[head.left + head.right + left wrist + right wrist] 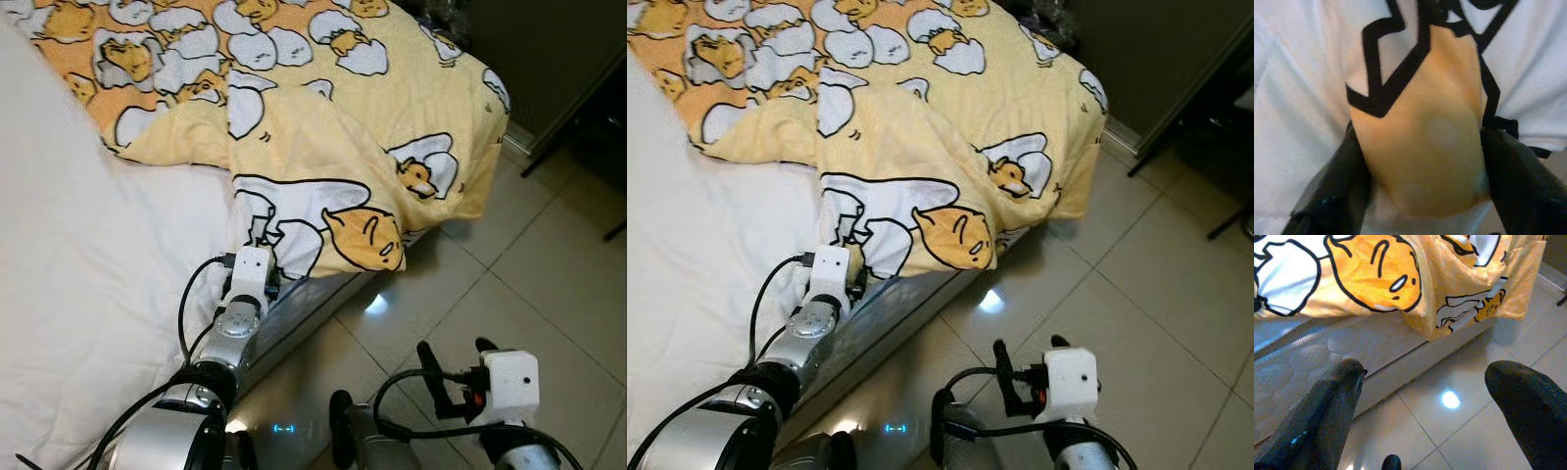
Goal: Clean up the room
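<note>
A yellow blanket [323, 127] printed with white egg and yellow yolk cartoons lies rumpled over the far corner of the bed, one flap hanging over the bed's edge. My left gripper [257, 240] reaches to the blanket's near hem and is open over it; in the left wrist view the orange cloth [1425, 147] bulges between the two black fingers [1332, 191]. My right gripper [453, 367] hovers high over the tiled floor beside the bed, open, with nothing between its fingers [1327, 411].
The white sheet [88, 294] covers the mattress on the left. The mattress side [1352, 352] faces the glossy tiled floor [549, 284]. Dark furniture legs [578, 127] stand at the far right against a dark wall.
</note>
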{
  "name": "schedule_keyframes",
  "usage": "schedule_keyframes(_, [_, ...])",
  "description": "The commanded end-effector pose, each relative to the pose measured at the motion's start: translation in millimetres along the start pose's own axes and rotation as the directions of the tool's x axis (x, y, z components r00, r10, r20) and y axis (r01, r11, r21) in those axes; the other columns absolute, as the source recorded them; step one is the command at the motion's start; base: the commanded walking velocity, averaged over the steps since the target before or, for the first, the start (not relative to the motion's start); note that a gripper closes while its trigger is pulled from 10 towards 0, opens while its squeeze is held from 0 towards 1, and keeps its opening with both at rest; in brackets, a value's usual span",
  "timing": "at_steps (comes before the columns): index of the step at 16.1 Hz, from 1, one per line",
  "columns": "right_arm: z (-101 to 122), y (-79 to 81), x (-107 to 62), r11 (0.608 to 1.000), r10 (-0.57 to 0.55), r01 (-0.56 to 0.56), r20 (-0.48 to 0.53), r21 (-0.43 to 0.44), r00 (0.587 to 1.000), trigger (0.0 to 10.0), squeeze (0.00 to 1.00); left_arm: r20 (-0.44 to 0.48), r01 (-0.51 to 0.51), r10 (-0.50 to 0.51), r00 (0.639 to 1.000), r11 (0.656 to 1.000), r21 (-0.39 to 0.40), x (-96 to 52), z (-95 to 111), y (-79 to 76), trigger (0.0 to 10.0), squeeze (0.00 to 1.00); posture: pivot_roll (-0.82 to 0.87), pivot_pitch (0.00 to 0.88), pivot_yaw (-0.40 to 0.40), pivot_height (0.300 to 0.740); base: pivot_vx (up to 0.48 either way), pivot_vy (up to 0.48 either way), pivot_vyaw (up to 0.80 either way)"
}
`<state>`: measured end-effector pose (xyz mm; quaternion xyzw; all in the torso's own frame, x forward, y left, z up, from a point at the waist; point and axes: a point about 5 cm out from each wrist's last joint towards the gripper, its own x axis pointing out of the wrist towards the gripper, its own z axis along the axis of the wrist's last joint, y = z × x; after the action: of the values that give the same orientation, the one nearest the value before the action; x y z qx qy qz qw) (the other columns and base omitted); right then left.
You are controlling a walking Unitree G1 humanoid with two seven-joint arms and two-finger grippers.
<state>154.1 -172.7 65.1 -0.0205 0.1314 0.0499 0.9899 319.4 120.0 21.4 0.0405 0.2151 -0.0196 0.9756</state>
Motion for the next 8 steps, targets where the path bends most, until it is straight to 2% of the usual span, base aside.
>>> schedule_keyframes(1, [-6, -3.2, -0.7, 1.0, -0.012, 0.012, -0.038, 0.001, 0.999, 10.0, 0.01, -0.176, 0.076, -0.093, 0.98, 0.992, -0.102, -12.5, -42, -15.3, 0.0, 0.0, -0.24, 0.239, -0.056, 0.74, 0.0, 0.0, 0.0])
schedule_keyframes(2, [-6, -3.3, 0.2, 1.0, -0.011, 0.012, -0.037, 0.001, 0.999, 10.0, 0.01, -0.166, 0.084, -0.106, 0.98, 0.987, -0.135, -12.1, -41, -15.8, 0.0, 0.0, -0.24, 0.237, -0.056, 0.74, 0.0, 0.0, 0.0])
schedule_keyframes(3, [-6, -4.1, 4.1, 1.0, -0.011, 0.011, -0.034, 0.001, 0.999, 10.0, 0.01, -0.156, 0.089, -0.126, 0.98, 0.971, -0.222, -11.3, -39, -14.6, 0.0, 0.0, -0.22, 0.229, -0.056, 0.74, 0.0, 0.0, 0.0])
schedule_keyframes(4, [-5, -3.5, 6.6, 1.0, -0.009, 0.009, -0.03, 0.005, 0.999, 10.0, 0.01, -0.155, 0.086, -0.129, 0.979, 0.962, -0.259, -11.1, -39, -13.1, 0.0, 0.0, -0.22, 0.226, -0.057, 0.74, 0.0, 0.0, 0.0])
schedule_keyframes(6, [-4, -2.0, 9.5, 1.0, -0.004, 0.004, -0.025, 0.009, 1.0, 10.0, 0.01, -0.146, 0.082, -0.133, 0.98, 0.947, -0.31, -10.3, -37, -10.9, 0.0, 0.0, -0.21, 0.218, -0.06, 0.74, 0.0, 0.0, 0.0])
schedule_keyframes(8, [-4, 0.9, 15.1, 1.0, 0.018, -0.017, -0.02, 0.01, 1.0, 10.0, 0.02, -0.053, 0.174, -0.203, 0.978, 0.925, -0.337, -7.1, -23, -14.2, 0.0, 0.0, -0.2, 0.204, -0.067, 0.74, 0.0, 0.0, 0.0])
